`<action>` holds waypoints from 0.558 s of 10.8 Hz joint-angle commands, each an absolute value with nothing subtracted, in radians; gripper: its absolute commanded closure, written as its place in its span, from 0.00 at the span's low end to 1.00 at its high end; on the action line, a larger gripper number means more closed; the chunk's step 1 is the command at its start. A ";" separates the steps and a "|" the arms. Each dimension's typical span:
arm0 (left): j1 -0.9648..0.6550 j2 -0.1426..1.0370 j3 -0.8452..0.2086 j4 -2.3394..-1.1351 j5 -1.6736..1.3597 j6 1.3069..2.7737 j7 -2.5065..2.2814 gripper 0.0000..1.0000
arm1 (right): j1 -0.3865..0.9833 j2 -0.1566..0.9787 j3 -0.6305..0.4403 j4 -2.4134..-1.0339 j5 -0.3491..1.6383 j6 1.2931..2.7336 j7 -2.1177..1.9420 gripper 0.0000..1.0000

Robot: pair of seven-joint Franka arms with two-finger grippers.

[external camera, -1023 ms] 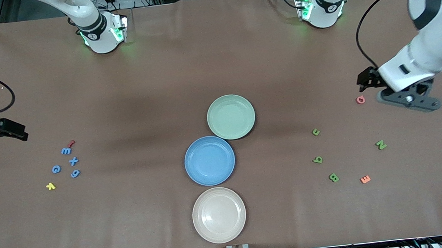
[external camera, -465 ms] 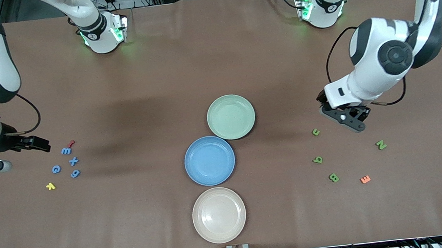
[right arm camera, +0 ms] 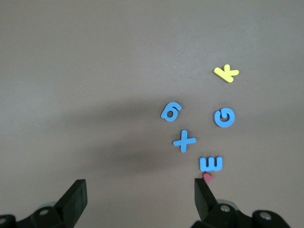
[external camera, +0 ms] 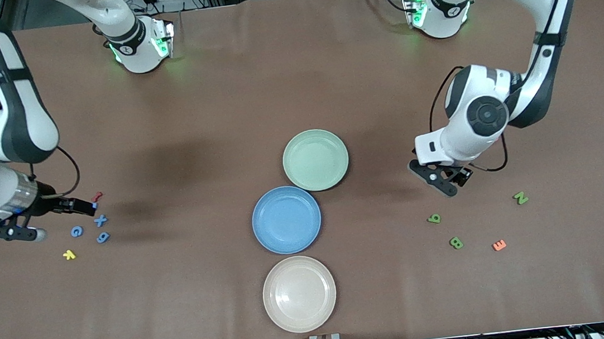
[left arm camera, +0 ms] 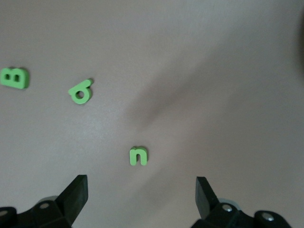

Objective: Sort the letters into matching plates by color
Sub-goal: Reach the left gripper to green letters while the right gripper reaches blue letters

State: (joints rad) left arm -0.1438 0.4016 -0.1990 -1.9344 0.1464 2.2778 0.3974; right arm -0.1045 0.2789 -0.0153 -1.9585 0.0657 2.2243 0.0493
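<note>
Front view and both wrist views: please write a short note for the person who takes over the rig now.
Left pincer: open, holds nothing, over the green n.
Right pincer: open, holds nothing, over the blue letters.
Green plate, blue plate and beige plate sit mid-table.
Done: nothing; no letter is in any plate.
Left: green 9, B, N and n to the green plate; blue letters to the blue plate.

White-and-black arms, black cables
</note>
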 commanded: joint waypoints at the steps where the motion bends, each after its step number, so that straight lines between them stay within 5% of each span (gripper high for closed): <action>1: -0.150 0.488 -0.199 -1.919 0.222 2.348 0.417 0.00 | -0.121 0.369 -0.006 -1.947 0.081 2.295 -0.029 0.00; 6: -0.115 0.564 -0.199 -1.914 0.242 2.373 0.439 0.00 | -0.144 0.486 -0.006 -1.902 0.075 2.405 -0.089 0.00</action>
